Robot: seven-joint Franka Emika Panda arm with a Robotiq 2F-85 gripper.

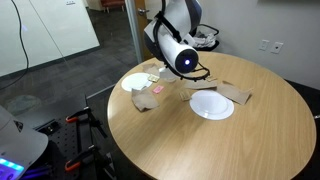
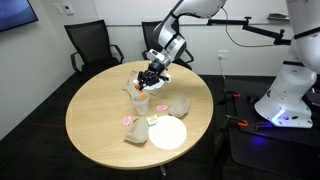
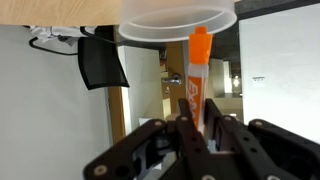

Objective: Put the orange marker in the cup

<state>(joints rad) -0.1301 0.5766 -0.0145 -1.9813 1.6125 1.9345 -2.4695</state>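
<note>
My fingers (image 3: 186, 132) are clamped on the orange marker (image 3: 198, 70), its tip at the cup (image 3: 175, 20) mouth. If I release off-centre, it may catch the rim and topple the cup.

Orange marker (image 3: 197, 85) upright; its tip inside the clear cup (image 3: 150, 26).

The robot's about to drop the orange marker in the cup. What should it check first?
1. Fingers clamped on the orange marker: ok.
2. Marker's end lined up with the cup rim, wrist view: ok.
3. Marker far enough inside to let go: cannot tell.
4. Cup has room inside: cannot tell.
5. White plate apart from the cup: ok.
</note>
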